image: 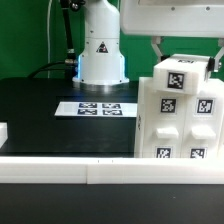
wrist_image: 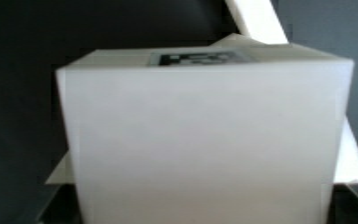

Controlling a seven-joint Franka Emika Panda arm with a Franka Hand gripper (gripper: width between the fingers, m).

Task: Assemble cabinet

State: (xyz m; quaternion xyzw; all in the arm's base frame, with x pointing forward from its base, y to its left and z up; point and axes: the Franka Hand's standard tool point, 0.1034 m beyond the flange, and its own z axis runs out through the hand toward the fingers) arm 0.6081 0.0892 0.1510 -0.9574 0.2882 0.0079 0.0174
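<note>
Cabinet (image: 182, 108) stands upright directly below gripper (image: 183, 50), long axis vertical; fingers (image: 156, 52) straddle its top edge, clamped.

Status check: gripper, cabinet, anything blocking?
Gripper at top of cabinet; jaws clamped. Cabinet upright on table, exterior view's right. Marker board flat, apart from it.

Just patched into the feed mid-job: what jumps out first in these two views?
The cabinet, a big white box studded with black-and-white tags, stands at the exterior view's right, with the gripper right at its top; whether the fingers grip it cannot be told. In the wrist view its plain white face fills much of the picture. Behind, the marker board lies flat on the black table before the arm's base.
</note>
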